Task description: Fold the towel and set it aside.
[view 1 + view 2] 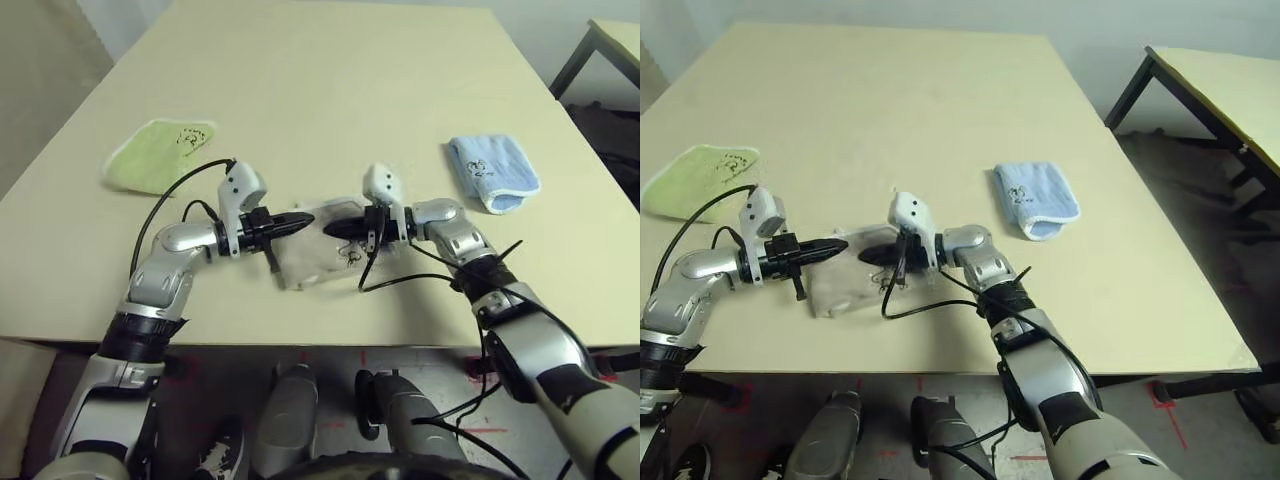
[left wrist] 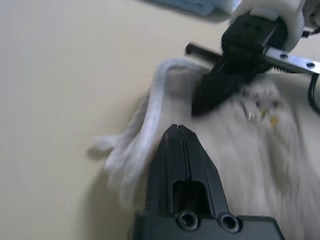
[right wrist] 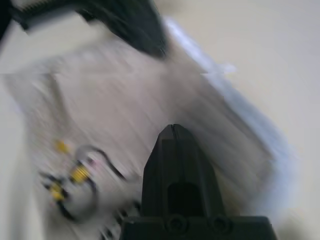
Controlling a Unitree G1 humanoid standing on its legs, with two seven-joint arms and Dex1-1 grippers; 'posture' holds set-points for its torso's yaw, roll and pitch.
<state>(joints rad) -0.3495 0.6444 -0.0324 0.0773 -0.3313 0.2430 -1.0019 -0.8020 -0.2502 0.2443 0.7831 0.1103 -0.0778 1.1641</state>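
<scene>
Both forearms reach in from the sides over the near part of the table [image 1: 330, 90] and bend inward, so the two grippers point at each other, tip toward tip, just above the towel [image 1: 320, 262]. The towel lies folded into a small beige bundle near the table's front edge, midway between the arms, with a small embroidered motif facing up and a white edging strip along its far side. The left gripper [image 1: 300, 222] stretches level from the left, its fingers [image 2: 182, 150] pressed together into one dark point with nothing between them; in the left wrist view that point hangs over the towel's pale edge. The right gripper [image 1: 336, 229] comes in level from the right, its fingers [image 3: 172, 145] likewise closed flat against each other and holding nothing, its tip over the cloth beside the motif. The two tips are near each other but apart. A green cloth [image 1: 160, 152] lies well off to the left, and a blue cloth [image 1: 492, 170] well off to the right.
</scene>
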